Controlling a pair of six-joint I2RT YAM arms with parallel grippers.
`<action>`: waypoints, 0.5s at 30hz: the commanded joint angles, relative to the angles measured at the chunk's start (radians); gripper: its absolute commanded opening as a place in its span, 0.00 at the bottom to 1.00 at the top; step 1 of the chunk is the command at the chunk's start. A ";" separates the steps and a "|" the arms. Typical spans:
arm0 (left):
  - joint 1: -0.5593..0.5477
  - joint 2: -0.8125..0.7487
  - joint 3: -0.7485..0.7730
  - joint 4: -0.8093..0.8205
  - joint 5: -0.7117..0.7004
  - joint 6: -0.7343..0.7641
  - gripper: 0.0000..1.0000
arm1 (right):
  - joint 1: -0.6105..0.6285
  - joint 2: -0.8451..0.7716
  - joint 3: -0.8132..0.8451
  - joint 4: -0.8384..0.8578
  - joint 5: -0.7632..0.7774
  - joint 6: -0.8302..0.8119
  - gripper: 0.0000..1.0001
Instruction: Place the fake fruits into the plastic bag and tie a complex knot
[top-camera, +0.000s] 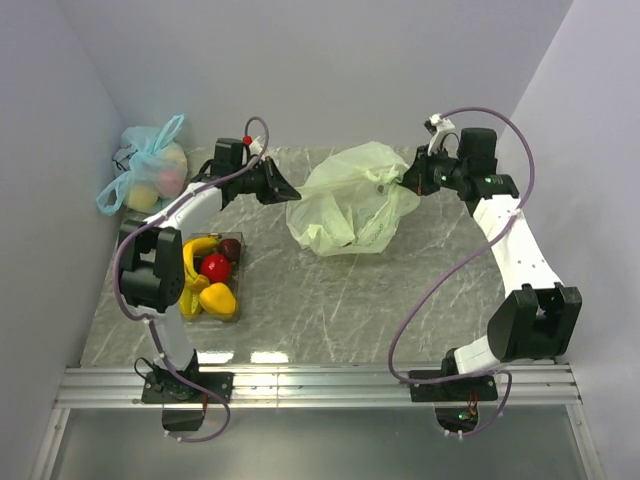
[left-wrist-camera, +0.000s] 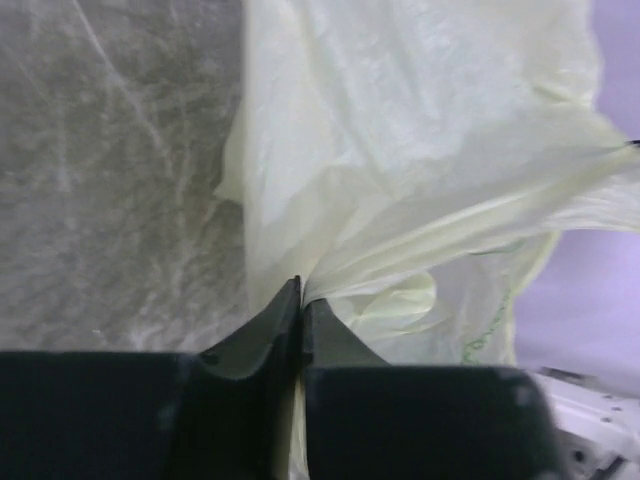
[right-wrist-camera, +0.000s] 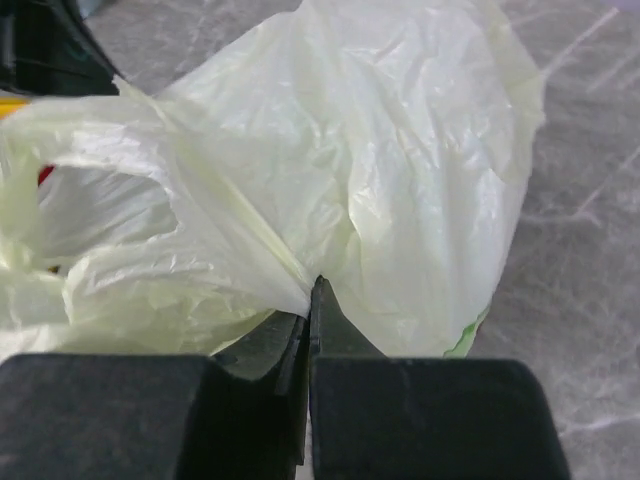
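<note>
1. Two grippers are clamped on plastic right now: the left gripper (top-camera: 290, 192) has its fingers pressed together on a fold at the left edge of the thin, crinkly, translucent pale green plastic bag (top-camera: 350, 205), and the right gripper (top-camera: 405, 183) pinches a gathered pleat at its right edge
2. That bag sits at the far middle of the grey marbled table (top-camera: 350, 300), drawn out between the two pinches with its lower part bunched on the surface
3. The small glossy plastic fake fruits (top-camera: 210, 275) lie well apart from it in a clear rectangular tray (top-camera: 240, 262) at the near left: a yellow banana bunch (top-camera: 200, 250), a red apple (top-camera: 215, 267), a lumpy yellow fruit (top-camera: 218, 298) and a dark red-brown piece (top-camera: 231, 248). I can make out nothing inside the bag
4. Watch the film: each jaw holds only a thin pinch, so a hard pull apart could tear it or slide it free
5. The wrist views don't show how many layers each pinch has caught. If both walls are trapped, the mouth won't open
6. Both grippers are busy, so fetching fruit means one lets go, and the mouth would likely sag shut
7. Around the edges, a light blue knotted bag (top-camera: 150, 170) of pale fruits rests in the far left corner, not ours. The left arm (top-camera: 150, 270) sits just beside the tray, crowding that side of the fruit
</note>
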 joint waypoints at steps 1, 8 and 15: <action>0.022 0.009 0.028 -0.031 -0.012 0.120 0.15 | 0.002 0.047 0.100 -0.094 -0.080 -0.054 0.00; -0.004 -0.060 0.062 -0.064 -0.019 0.318 0.66 | 0.129 0.125 0.178 -0.223 0.099 0.039 0.00; 0.062 -0.258 0.074 -0.311 -0.093 0.632 0.87 | 0.171 0.165 0.183 -0.232 0.192 0.151 0.00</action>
